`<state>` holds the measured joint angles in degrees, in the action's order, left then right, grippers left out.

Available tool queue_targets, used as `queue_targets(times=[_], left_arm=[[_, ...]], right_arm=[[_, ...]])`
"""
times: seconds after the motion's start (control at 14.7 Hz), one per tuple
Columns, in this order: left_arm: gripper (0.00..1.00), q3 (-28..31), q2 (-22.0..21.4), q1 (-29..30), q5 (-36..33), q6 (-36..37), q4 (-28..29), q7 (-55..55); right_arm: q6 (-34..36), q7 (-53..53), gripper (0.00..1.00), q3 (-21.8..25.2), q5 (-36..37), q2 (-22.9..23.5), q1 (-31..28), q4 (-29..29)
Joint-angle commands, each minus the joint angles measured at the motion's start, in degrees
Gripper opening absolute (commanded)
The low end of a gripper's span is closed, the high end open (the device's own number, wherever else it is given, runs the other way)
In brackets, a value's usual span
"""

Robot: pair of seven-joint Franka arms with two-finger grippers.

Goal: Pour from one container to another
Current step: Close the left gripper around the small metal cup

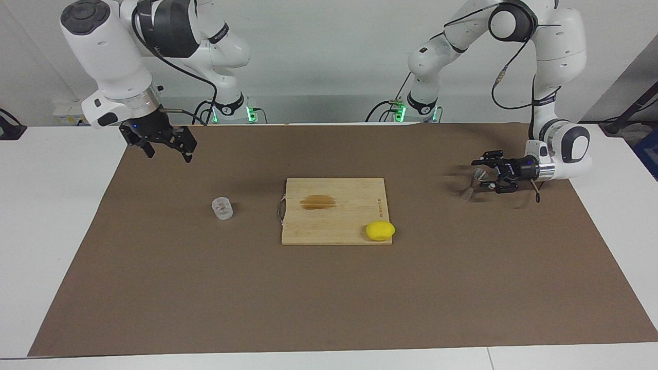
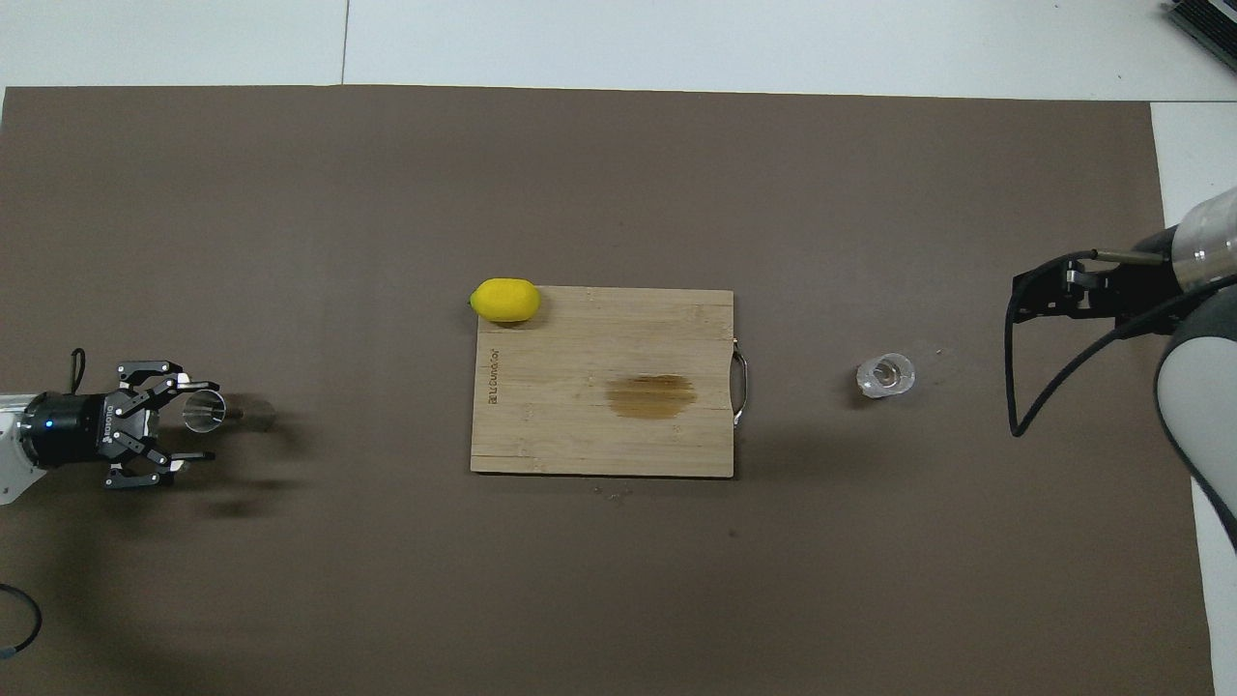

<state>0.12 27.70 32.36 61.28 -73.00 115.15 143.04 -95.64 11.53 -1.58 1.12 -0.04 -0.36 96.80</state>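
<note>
Clear ribbed cup (image 1: 222,208) upright on the brown mat (image 1: 329,308), toward the right arm's end of the table, beside the handle end of the wooden cutting board (image 1: 334,226) and apart from it. Metal jigger (image 1: 474,184) near the left arm's end, standing on the mat and leaning a little, just in front of the left gripper (image 1: 488,172). Left gripper low and horizontal, wrist bent down from an elbow held high, fingers spread apart with the jigger's upper cone beside one fingertip; contact impossible to judge. Right gripper (image 1: 167,149) raised over the mat closer to the robots than the cup, pointing straight down, fingers apart, holding nothing. Yellow lemon (image 1: 380,230) on the board's corner farthest from the robots, toward the left arm's end. Dark brown stain (image 1: 317,202) mid-board. White tabletop (image 1: 51,205) showing around the mat; pale wall above the arm bases.
</note>
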Motion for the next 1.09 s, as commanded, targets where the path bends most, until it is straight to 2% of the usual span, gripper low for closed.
queue_targets(times=[0.0,0.14,0.48,0.82,1.02], left_arm=[[0.72,-0.03,-1.50,0.16,1.30,-1.27,1.92,1.28],[0.70,0.06,-1.50,0.34,1.48,-1.27,2.01,1.19],[0.49,0.06,-1.50,0.60,1.83,-1.45,1.92,0.66],[0.36,-0.20,-1.50,-0.27,3.14,-1.01,1.57,0.31],[0.32,-0.38,-1.59,-0.89,4.29,-0.74,1.48,-2.49]], right_arm=[[0.37,0.51,1.00,-0.35,-1.12,-0.57,-0.61,0.32],[0.37,0.51,1.00,-0.35,-1.12,-0.57,-0.61,0.32],[0.37,0.51,1.00,-0.35,-1.12,-0.57,-0.61,0.32],[0.37,0.51,1.00,-0.35,-1.12,-0.57,-0.61,0.24],[0.37,0.51,1.00,-0.35,-1.12,-0.57,-0.61,0.24]])
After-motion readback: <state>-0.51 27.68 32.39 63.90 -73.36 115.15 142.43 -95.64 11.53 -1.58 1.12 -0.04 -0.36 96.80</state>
